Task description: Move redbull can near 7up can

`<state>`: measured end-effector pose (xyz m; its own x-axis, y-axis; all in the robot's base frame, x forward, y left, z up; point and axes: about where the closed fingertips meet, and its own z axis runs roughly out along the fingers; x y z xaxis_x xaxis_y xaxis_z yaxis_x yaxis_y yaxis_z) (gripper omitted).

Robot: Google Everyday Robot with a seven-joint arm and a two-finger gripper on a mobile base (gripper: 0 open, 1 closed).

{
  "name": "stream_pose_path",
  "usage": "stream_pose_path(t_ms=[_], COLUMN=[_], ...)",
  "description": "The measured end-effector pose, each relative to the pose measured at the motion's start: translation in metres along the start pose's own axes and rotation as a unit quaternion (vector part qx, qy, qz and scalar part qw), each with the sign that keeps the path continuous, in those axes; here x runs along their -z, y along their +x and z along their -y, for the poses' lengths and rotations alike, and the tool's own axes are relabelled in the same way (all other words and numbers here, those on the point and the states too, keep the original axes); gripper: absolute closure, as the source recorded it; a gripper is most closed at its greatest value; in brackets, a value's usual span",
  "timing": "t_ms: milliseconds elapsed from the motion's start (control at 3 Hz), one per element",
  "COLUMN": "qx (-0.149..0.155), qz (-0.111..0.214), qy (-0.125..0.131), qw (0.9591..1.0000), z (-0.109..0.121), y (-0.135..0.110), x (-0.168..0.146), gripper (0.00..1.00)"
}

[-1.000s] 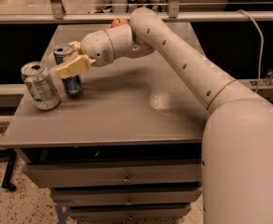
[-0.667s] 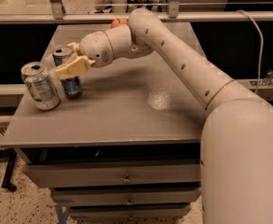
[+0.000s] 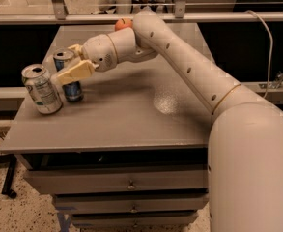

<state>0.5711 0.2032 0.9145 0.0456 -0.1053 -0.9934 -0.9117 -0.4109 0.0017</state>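
Placement step, judged nearly complete: the gripper (image 3: 65, 63) is opening its fingers at the redbull can (image 3: 73, 90), upright on the surface (image 3: 131, 120), with the 7up can (image 3: 42, 91) just beyond the fingertips; the release is under way.

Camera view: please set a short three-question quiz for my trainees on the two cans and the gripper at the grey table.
1. True or false: the slim blue-and-silver redbull can lies on its side on the grey table.
2. Where is the two-finger gripper? A) at the redbull can; B) raised high above both cans; C) over the table's right edge.
3. Which can stands further left in the picture: the redbull can or the wider silvery-white 7up can with green markings?
Key: 1 false, it stands upright. 2 A. 3 the 7up can, close beside the redbull can.
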Motion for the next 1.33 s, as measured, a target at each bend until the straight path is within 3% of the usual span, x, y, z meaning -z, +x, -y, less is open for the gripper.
stream_pose_path(t_ms=[333, 1000, 1333], qx=[0.000, -0.002, 0.007], qz=[0.004, 0.016, 0.011], qy=[-0.002, -0.002, 0.041], qw=[1.0000, 0.9999, 0.9991], z=[-0.002, -0.006, -0.007], y=[0.000, 0.000, -0.001], x=[-0.001, -0.003, 0.032], gripper=[0.00, 0.00, 0.00])
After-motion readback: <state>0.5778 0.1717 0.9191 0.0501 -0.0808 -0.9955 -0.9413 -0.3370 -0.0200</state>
